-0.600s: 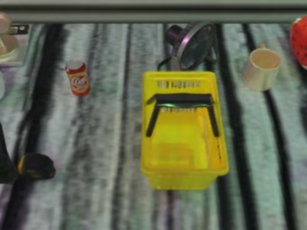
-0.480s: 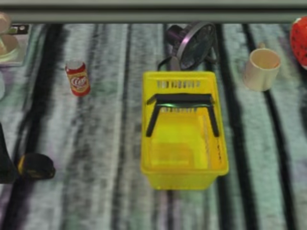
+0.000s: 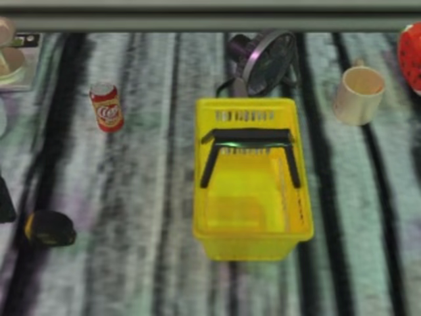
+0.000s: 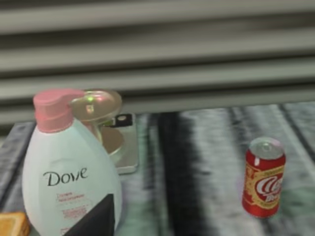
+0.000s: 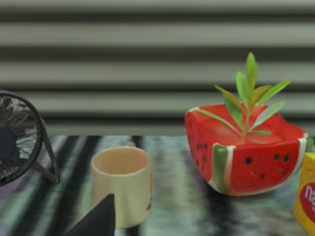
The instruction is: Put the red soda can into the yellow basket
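Observation:
The red soda can (image 3: pixel 106 108) stands upright at the back left of the table, well apart from the yellow basket (image 3: pixel 253 249). The basket sits in the middle with its black handles folded across its far half, and its inside looks bare. Only a dark sliver of my left arm (image 3: pixel 4 201) shows at the left edge, nearer the front than the can. In the left wrist view the can (image 4: pixel 263 177) stands some way ahead of my left gripper (image 4: pixel 96 221), of which only a dark corner shows. My right gripper (image 5: pixel 96 221) shows just a dark corner before a mug; that arm is outside the top view.
A white Dove bottle (image 4: pixel 69 172) stands close to the left gripper, with a small scale (image 3: pixel 10 62) behind it. A black-and-yellow tape measure (image 3: pixel 49 228) lies front left. A fan (image 3: pixel 263 62), a cream mug (image 3: pixel 358 92) and a watermelon planter (image 3: pixel 413 56) line the back.
The dark shape of my left arm at the top view's left edge has shrunk. The can and basket have not moved.

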